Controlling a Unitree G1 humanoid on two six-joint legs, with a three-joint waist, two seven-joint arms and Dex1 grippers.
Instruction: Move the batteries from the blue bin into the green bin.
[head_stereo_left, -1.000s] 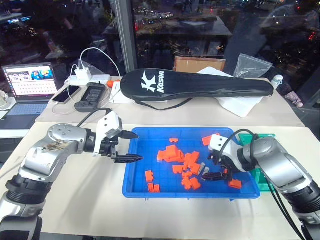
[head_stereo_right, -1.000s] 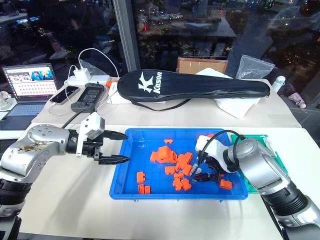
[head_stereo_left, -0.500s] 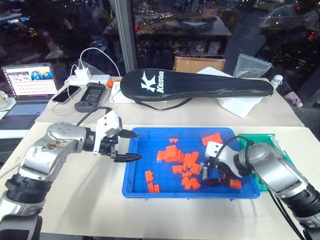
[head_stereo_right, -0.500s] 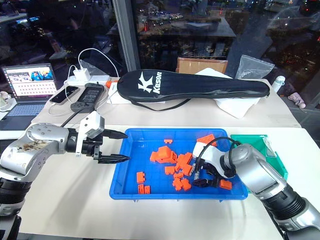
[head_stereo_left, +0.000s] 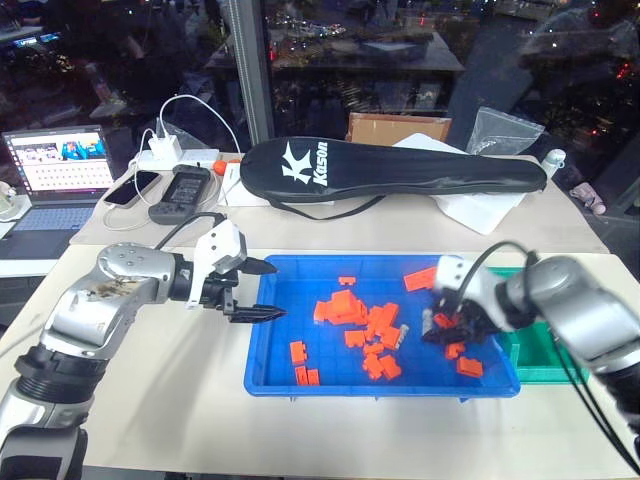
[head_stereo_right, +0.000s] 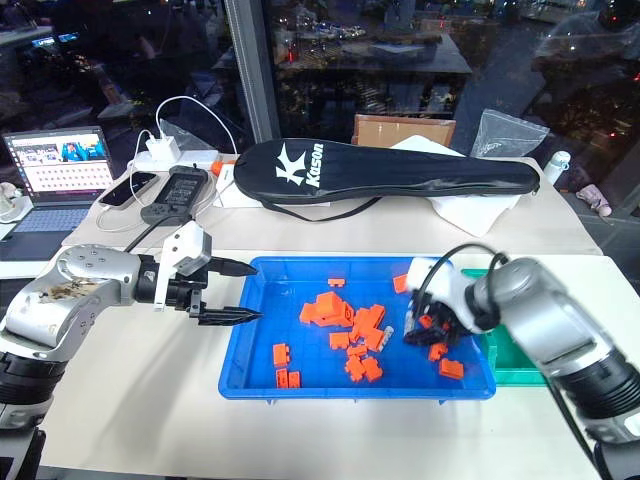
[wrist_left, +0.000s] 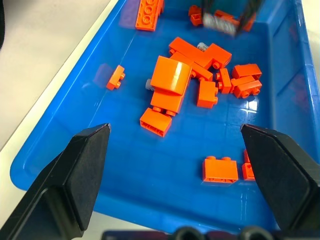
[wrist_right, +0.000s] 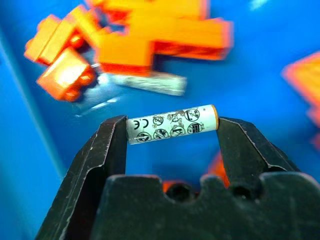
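A: What changed? The right gripper (wrist_right: 172, 122) was down among the orange bricks (head_stereo_left: 350, 308); now it's lifted, clamping a battery (wrist_right: 172, 122) end to end above the blue bin (head_stereo_left: 300, 378).

B: So the green bin (head_stereo_left: 535, 365) comes next. Left gripper (wrist_left: 175, 150)?

A: Spread open at the bin's edge. Another battery (wrist_right: 155, 82) probably remains below.

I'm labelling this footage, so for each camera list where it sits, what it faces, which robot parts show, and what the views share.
Left eye view: on the head, facing forward and down at the blue bin; both arms show, left gripper and right gripper.
Right eye view: beside it, same scene; the green bin lies past the right arm.
Left wrist view: looks along open fingers at orange blocks.
Right wrist view: fingers clamp a battery endwise over the bin.
Shared: both wrist views show the held battery and blocks.
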